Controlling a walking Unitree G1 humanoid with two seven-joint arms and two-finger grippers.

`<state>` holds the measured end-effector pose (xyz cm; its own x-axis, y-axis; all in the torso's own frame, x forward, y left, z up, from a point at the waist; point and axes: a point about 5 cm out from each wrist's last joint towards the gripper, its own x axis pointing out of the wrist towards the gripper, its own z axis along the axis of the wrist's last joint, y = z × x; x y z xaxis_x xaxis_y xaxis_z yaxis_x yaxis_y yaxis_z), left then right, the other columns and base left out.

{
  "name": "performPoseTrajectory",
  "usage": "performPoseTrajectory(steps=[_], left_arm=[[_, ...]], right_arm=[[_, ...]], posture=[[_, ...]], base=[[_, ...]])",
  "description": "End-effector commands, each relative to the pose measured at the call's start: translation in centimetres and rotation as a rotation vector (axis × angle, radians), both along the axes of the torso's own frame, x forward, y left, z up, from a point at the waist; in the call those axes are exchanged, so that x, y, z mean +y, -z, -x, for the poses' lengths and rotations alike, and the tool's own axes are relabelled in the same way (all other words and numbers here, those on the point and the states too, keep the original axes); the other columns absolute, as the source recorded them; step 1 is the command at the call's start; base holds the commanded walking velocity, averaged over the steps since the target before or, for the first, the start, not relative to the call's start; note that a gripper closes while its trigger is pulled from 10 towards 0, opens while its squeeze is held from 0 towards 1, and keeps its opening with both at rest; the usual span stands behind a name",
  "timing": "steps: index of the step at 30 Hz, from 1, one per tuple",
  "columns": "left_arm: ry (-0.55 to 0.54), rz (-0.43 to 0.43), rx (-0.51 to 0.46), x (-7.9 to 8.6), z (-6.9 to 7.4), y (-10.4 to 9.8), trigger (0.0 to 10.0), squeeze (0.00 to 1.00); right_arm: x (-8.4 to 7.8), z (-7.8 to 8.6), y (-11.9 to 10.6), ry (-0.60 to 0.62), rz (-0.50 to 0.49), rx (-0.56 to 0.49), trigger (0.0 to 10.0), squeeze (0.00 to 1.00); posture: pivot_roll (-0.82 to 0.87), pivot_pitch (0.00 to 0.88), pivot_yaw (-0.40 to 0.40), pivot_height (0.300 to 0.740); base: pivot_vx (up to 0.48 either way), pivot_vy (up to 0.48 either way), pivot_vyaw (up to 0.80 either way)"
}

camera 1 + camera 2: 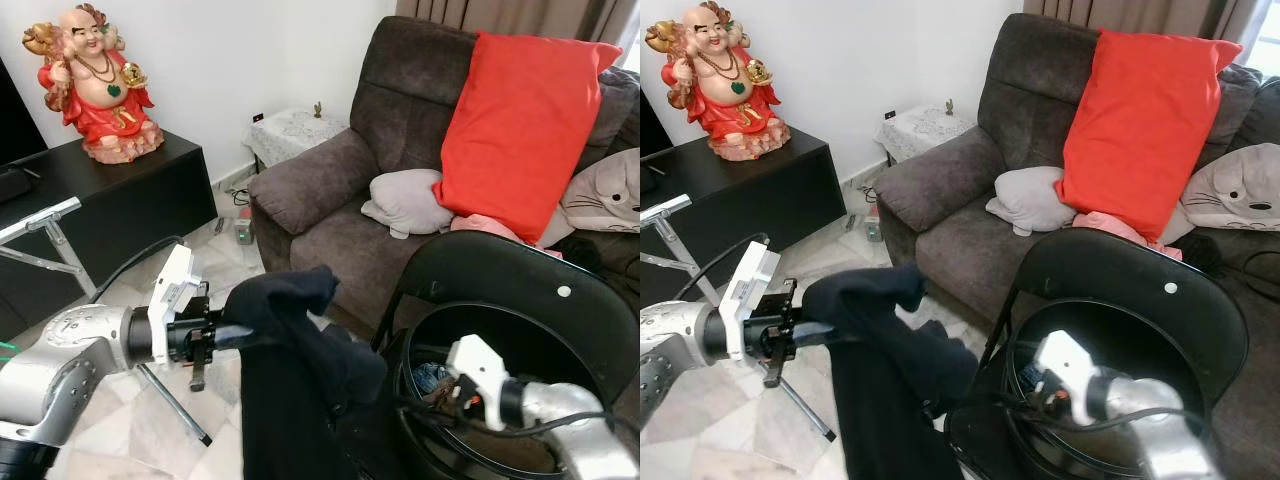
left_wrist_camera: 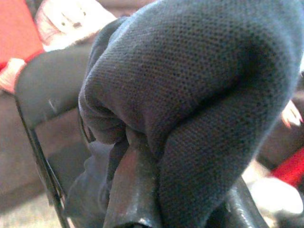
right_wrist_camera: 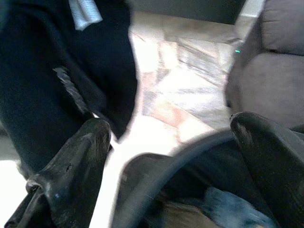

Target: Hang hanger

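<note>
A dark navy garment (image 1: pixel 290 380) hangs from my left gripper (image 1: pixel 228 335), which is shut on its upper fold; the cloth drapes over the fingers (image 2: pixel 133 190) and hides their tips. My right gripper (image 3: pixel 171 166) is open, its two fingers (image 3: pixel 71 171) spread wide at the rim of a black round basket (image 1: pixel 590 375). The basket sits on a black folding chair (image 1: pixel 500 270) and holds some clothes. The garment's lower part hangs beside the chair, close to the right gripper. I cannot make out a hanger.
A brown sofa (image 1: pixel 330 180) with a red cushion (image 1: pixel 520 130) and a grey cushion (image 1: pixel 410 200) stands behind the chair. On the left are a black cabinet (image 1: pixel 130 200) with a red statue (image 1: pixel 95 80) and a metal rack (image 1: pixel 45 225). Tiled floor (image 1: pixel 130 410) lies below.
</note>
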<state>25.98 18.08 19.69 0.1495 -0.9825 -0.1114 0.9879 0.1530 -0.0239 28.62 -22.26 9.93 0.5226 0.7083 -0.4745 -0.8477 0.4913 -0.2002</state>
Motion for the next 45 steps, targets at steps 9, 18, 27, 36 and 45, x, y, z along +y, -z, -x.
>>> performPoseTrajectory(steps=[9,18,27,36,45], left_arm=[[0.187,-0.177,-0.097,-0.3,0.4,-0.3,10.0,0.00],[0.245,-0.154,-0.157,-0.9,-0.5,-1.9,10.0,0.00],[0.269,-0.147,-0.177,-1.4,-0.5,-2.1,10.0,0.00],[0.330,-0.131,-0.203,-2.4,-0.1,-2.8,10.0,0.00],[0.380,-0.154,-0.210,-2.6,0.4,-3.0,10.0,0.00]], right_arm=[[-0.2,0.0,-0.3,-0.112,0.023,-0.004,10.0,0.00],[1.2,2.2,0.7,-0.387,-0.054,0.167,10.0,0.00],[1.5,2.6,1.0,-0.467,-0.083,0.244,10.0,0.00],[2.1,-0.4,0.8,-0.308,-0.018,0.037,10.0,0.00],[3.2,0.1,0.8,-0.449,-0.086,0.122,10.0,0.00]], posture=[[-0.01,0.057,0.050,0.740],[-0.01,0.051,0.045,0.740],[0.00,0.042,0.047,0.740],[0.00,0.031,0.045,0.740],[0.00,0.024,0.043,0.740]], base=[[0.000,0.000,0.00],[0.000,0.000,0.00],[0.000,0.000,0.00],[0.000,0.000,0.00],[0.000,0.000,0.00]])
